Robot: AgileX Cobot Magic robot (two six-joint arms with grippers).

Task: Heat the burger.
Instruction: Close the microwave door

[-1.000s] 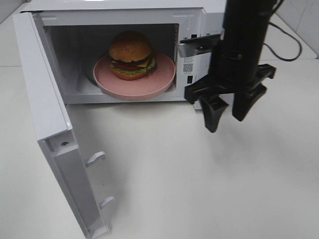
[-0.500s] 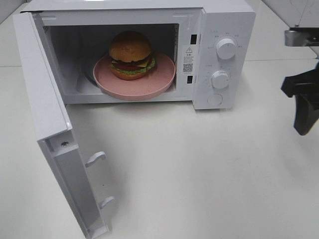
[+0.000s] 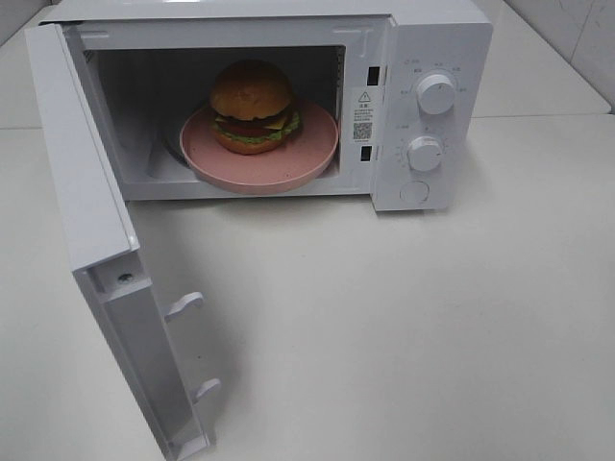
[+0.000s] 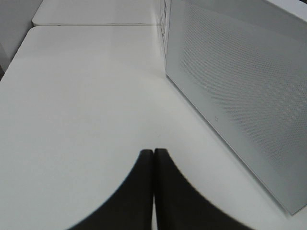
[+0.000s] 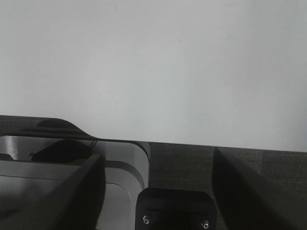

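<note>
The burger (image 3: 252,106), with a golden-brown bun, lettuce and tomato, sits on a pink plate (image 3: 307,154) inside the open white microwave (image 3: 437,38). The microwave door (image 3: 91,221) is swung wide open toward the front left. Neither arm shows in the exterior high view. In the left wrist view my left gripper (image 4: 153,152) is shut and empty, well above the white table beside the microwave door's outer face (image 4: 240,81). In the right wrist view my right gripper (image 5: 156,165) is open and empty, over the table's edge.
The microwave's two knobs (image 3: 434,94) and a round button (image 3: 414,191) are on its right panel. White table (image 3: 404,327) spreads in front of the microwave. In the right wrist view a grey and black base (image 5: 72,187) lies below the table edge.
My right arm has pulled away from in front of the microwave's control panel to the right and has left the exterior high view. The burger, plate and door have not moved.
</note>
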